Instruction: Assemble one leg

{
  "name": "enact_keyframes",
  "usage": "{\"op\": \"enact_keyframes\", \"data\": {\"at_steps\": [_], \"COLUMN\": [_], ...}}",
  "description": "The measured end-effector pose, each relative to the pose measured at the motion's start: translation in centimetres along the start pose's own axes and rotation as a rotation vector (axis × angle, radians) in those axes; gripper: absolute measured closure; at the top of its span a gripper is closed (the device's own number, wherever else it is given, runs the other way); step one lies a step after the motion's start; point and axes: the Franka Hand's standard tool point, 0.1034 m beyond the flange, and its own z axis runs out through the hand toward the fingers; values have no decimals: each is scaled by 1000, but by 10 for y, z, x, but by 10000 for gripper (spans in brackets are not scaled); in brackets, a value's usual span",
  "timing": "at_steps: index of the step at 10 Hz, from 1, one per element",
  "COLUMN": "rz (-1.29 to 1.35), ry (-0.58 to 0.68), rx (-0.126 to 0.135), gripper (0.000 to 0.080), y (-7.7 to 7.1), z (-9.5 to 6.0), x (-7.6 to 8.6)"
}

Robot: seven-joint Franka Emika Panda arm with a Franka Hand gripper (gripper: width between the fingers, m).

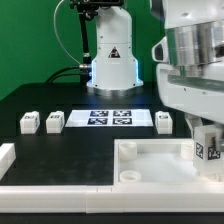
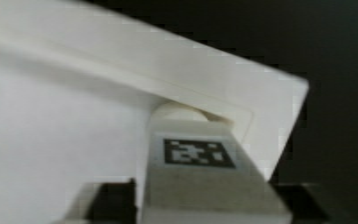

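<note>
My gripper (image 1: 207, 138) is opening around one leg (image 1: 208, 150), a small white block with a black-and-white marker. The leg stands upright in the corner of the large white tray-like piece (image 1: 150, 168) on the exterior view's right. In the wrist view the leg (image 2: 197, 150) sits between my dark fingers (image 2: 115, 203), and its far end meets the round corner socket (image 2: 194, 110) of the white piece (image 2: 69, 110). I cannot tell how deep it sits. Three more legs stand on the table, two on the left (image 1: 28, 122) (image 1: 54, 121) and one on the right (image 1: 163, 121).
The marker board (image 1: 110, 118) lies flat between the loose legs. The robot base (image 1: 112, 60) stands behind it. A white part (image 1: 6, 155) lies at the exterior view's left edge. The table is black.
</note>
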Motion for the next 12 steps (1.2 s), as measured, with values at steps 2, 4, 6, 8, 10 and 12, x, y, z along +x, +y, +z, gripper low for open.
{"op": "enact_keyframes", "data": {"at_steps": [2,4,6,8,10,12], "rz": [-187,-585,-914,-872,-700,-543], "ry": [9,35,46,46,42,44], "rx": [3,-24,-34,-33,-19,-18], "gripper": [171,156,150,150,402,508], "y": [1,1,4,3,2,4], "z": [1,-2,-2,-2,-1,-1], "x": [2,5,12,11,9,11]}}
